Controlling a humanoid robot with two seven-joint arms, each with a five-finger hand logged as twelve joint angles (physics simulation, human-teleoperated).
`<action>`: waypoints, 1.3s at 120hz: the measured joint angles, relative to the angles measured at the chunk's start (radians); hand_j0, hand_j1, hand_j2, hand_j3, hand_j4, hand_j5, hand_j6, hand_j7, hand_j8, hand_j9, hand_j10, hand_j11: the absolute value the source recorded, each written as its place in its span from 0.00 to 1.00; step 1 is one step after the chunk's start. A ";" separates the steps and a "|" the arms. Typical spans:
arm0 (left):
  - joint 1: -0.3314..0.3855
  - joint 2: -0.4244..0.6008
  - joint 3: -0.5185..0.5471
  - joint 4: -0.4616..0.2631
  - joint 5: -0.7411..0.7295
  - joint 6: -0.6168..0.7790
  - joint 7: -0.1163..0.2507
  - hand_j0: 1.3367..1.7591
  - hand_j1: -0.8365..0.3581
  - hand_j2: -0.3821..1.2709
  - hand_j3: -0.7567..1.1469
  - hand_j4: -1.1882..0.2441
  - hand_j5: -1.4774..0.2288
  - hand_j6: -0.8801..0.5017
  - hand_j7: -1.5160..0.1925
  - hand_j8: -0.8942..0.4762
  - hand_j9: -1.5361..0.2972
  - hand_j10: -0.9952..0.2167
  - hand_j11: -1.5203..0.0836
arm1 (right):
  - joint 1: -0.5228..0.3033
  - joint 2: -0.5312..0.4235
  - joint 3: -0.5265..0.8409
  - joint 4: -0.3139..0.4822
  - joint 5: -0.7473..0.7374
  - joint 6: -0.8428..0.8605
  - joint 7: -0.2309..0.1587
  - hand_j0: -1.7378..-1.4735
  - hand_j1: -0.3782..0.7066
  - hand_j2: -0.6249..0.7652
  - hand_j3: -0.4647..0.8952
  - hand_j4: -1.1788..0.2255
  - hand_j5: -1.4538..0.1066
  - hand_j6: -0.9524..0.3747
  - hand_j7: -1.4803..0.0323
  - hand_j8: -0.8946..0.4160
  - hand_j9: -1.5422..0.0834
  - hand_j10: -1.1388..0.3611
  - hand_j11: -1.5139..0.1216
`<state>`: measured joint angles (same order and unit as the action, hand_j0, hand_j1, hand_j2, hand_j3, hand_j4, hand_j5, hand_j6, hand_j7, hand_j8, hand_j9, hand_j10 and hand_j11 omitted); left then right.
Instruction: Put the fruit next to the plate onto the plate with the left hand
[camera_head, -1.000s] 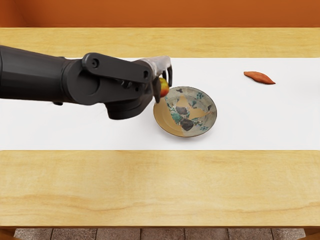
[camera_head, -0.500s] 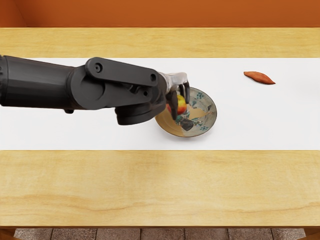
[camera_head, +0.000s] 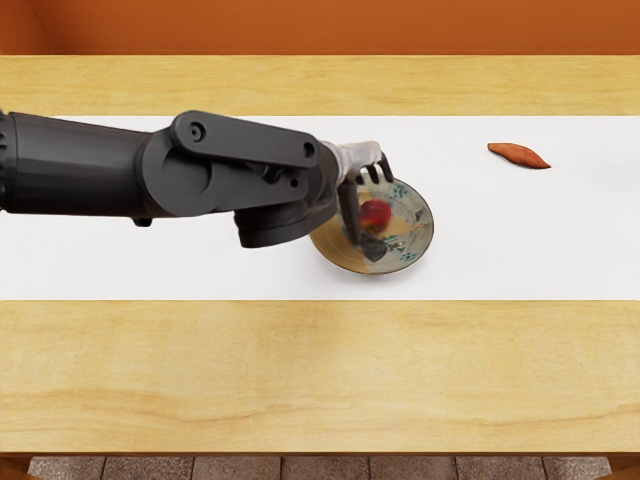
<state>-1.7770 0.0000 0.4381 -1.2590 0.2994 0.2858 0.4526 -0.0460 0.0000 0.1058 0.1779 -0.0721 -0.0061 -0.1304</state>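
Observation:
A red and yellow fruit (camera_head: 375, 213) lies in the patterned ceramic plate (camera_head: 412, 238), near the plate's middle. My left hand (camera_head: 368, 192) hovers over the plate's left and back rim, at the end of the dark arm that enters from the picture's left. Its fingers (camera_head: 384, 171) are spread above the fruit and the thumb hangs down at the fruit's left side. A small gap shows between the fingers and the fruit, so the hand is open. The arm hides the plate's left edge.
An orange, elongated vegetable (camera_head: 518, 155) lies far right on the white table runner (camera_head: 520, 240). The wooden table (camera_head: 320, 380) extends in front of and behind the runner.
The left hand carried the fruit from the plate's left rim to over the plate, then spread its fingers. The fruit now rests in the plate.

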 joint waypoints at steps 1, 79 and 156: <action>0.001 0.000 -0.002 0.000 0.000 0.000 0.000 0.76 0.67 0.31 0.40 0.59 0.60 0.43 0.62 0.44 0.59 0.54 0.67 | 0.000 0.000 0.000 0.000 0.000 0.000 0.000 0.30 0.06 0.45 0.34 0.82 0.91 0.70 0.96 0.66 0.93 0.74 0.91; 0.608 0.670 -0.587 -0.189 0.007 -0.637 -0.007 0.76 0.74 0.26 0.40 0.65 0.67 0.46 0.70 0.47 0.66 0.61 0.74 | 0.000 0.000 0.000 0.000 0.000 0.000 0.000 0.30 0.06 0.45 0.34 0.82 0.91 0.70 0.96 0.66 0.93 0.74 0.91; 1.046 0.895 -1.081 0.038 -0.181 -0.897 -0.043 0.76 0.74 0.26 0.40 0.66 0.68 0.46 0.70 0.47 0.66 0.62 0.75 | 0.000 0.000 0.000 0.000 0.000 0.000 0.000 0.30 0.06 0.45 0.34 0.82 0.91 0.70 0.96 0.66 0.93 0.74 0.91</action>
<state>-0.7307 0.8951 -0.6428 -1.2205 0.1182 -0.6108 0.4097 -0.0460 0.0000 0.1057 0.1779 -0.0721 -0.0061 -0.1304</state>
